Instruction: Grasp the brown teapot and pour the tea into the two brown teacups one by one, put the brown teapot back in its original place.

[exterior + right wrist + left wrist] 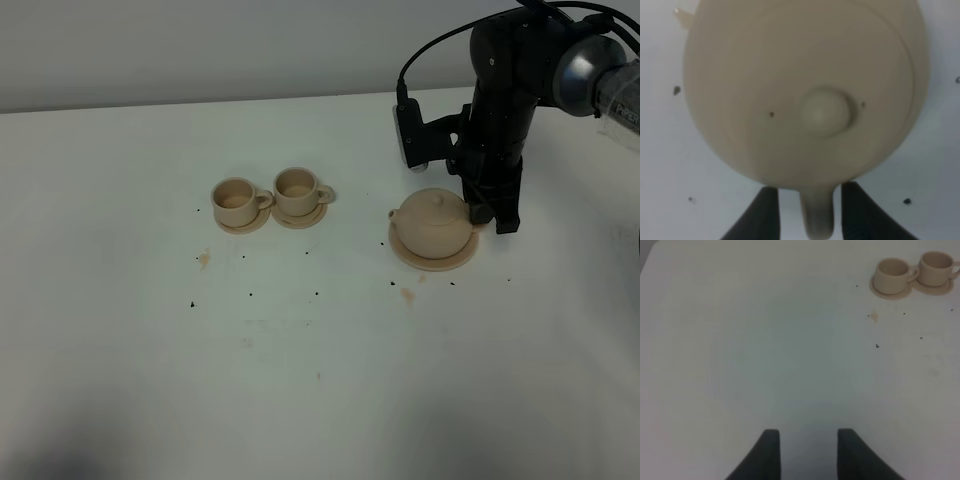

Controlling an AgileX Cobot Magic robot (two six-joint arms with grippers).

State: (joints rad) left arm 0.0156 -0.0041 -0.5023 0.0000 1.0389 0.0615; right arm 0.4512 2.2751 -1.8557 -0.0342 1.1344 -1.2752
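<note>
Right wrist view: has right gripper (809, 190) got the brown teapot (805, 90) yet?
– No; fingers spread astride the handle (817, 217), unclamped; pot's on the original place (432, 264) (lid on, contents hidden).
– Cups?
– Two brown teacups (238, 200) look empty afaict, so no pouring done; left gripper (805, 437) spread too, w/ nothing in it.
</note>
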